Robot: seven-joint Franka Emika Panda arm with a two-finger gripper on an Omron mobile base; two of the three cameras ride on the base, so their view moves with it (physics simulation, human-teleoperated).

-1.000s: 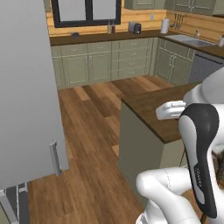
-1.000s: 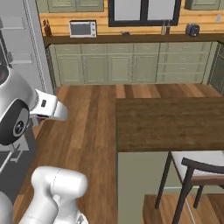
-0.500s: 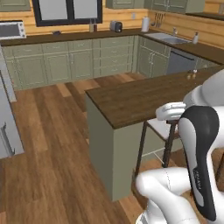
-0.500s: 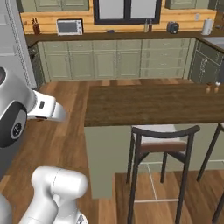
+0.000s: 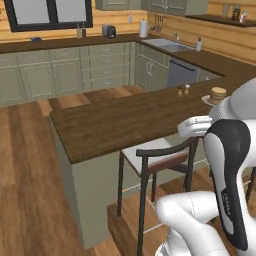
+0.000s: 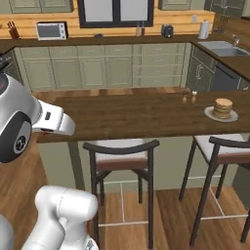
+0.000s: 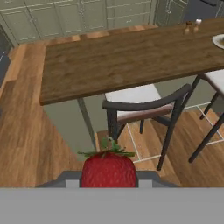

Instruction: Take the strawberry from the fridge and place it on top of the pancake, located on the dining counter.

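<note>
Strawberry, pinched in the gripper, above the floor short of the dining counter. Pancake on its plate near the counter's right end; two shakers just beyond; stool below.

- Two dark stools with pale seats are sitting on the near side, the closer one just ahead of and below the pincer, its curved backrest facing it.
- Two small shakers are standing far off to the pincer's right.
- Way beyond: a microwave, toaster, paper towel roll and sink.
</note>
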